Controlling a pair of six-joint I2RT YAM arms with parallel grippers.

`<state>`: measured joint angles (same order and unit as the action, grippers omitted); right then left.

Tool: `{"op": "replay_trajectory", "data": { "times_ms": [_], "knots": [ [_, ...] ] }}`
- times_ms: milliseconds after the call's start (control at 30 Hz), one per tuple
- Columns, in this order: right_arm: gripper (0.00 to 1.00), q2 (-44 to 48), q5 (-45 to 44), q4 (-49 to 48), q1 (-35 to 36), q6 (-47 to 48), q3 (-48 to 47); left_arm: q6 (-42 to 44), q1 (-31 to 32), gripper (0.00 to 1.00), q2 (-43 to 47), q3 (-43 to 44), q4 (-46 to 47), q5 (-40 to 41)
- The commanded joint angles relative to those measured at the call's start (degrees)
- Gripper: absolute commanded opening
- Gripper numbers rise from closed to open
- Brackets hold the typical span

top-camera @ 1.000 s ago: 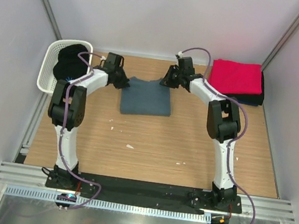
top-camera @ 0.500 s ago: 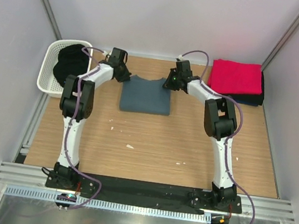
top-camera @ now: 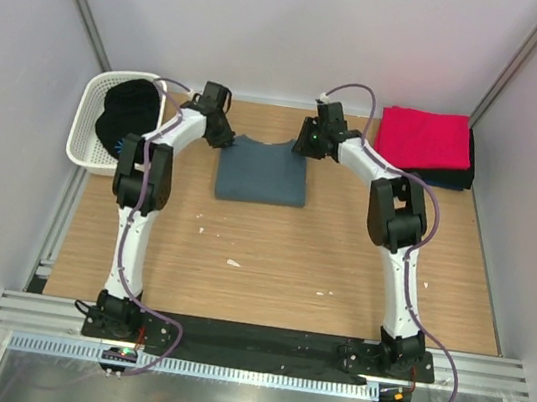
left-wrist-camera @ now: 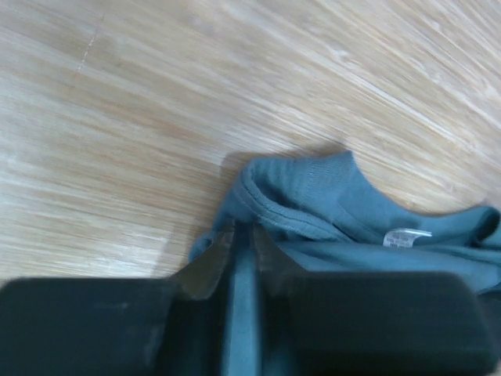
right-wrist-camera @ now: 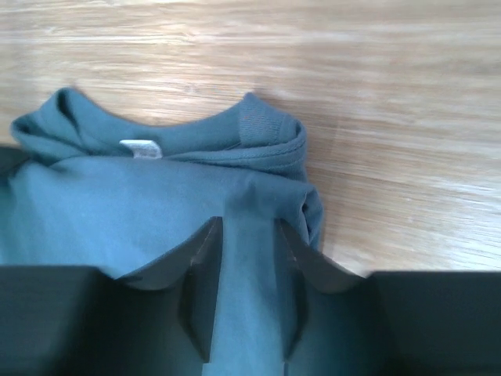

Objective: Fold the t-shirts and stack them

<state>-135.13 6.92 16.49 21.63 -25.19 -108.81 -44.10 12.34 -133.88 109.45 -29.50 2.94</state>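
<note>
L pincer (left-wrist-camera: 243, 232) narrow, fingers opening, having let go of the blue-grey shirt (left-wrist-camera: 313, 205) just beside its ribbed collar; in the L wrist view the cloth runs up between the two fingers as a slim strip; white neck label (left-wrist-camera: 407, 235) at right of that frame, bare wood above; R pincer (right-wrist-camera: 248, 227) somewhat wider, the same shirt lying beneath the open fingers, so it grips no cloth either; collar curves across the upper part of the R wrist view, label at upper left of it.

Top view: both pincers sit at the far edge of the blue-grey shirt, L at its upper-left corner, R at its upper-right by the neck; shirt lies folded into a rough rectangle, flat on the worktop (top-camera: 269, 262), upper centre of frame; arms arch in from the bottom edge to either side of it.

Red shirt (top-camera: 423, 136) folded at upper right, resting on a dark folded shirt (top-camera: 459, 176) whose edge shows below and to the right; well apart from the blue-grey one.

White basket (top-camera: 85, 128) at upper left, off the worktop's left edge, with black cloth (top-camera: 125, 109) bundled inside; a few pale specks on the wood at mid-frame.
</note>
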Motion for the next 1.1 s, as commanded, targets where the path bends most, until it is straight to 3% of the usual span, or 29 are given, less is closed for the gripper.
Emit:
{"op": "replay_trajectory", "data": {
  "times_ms": [0,67,100,200,267,567,700,1067],
  "knots": [
    [0.4,7.9,0.1,5.8,-0.1,3.5,-6.7,5.2,0.0,0.29,5.4,4.5,-1.9,-2.5],
    [0.52,9.9,0.5,8.6,-0.1,3.9,-8.4,7.5,-0.1,0.49,9.5,6.2,-2.1,-4.2],
    [0.66,10.6,0.4,11.2,-0.1,3.9,-9.3,8.1,0.0,0.69,10.9,6.5,-2.6,-4.3],
    [0.85,13.7,-0.1,14.3,-0.1,3.5,-7.9,9.8,-0.1,0.9,17.5,6.2,-3.8,-4.3],
    [0.91,15.7,-0.9,14.4,-0.1,2.8,-4.3,9.6,-0.1,0.92,23.1,3.3,-4.9,-4.4],
    [0.93,14.3,-1.8,12.5,-0.1,1.5,5.4,8.0,-0.1,1.0,45.3,-21.2,-5.3,-7.5],
    [0.88,12.6,-0.9,10.6,-0.1,0.5,6.6,8.4,-0.1,1.0,52.5,-30.8,-6.1,-8.6],
    [0.8,7.9,0.5,5.9,0.5,-3.0,8.6,6.0,0.0,1.0,66.7,-44.5,-12.3,-9.3]
  ]
}}
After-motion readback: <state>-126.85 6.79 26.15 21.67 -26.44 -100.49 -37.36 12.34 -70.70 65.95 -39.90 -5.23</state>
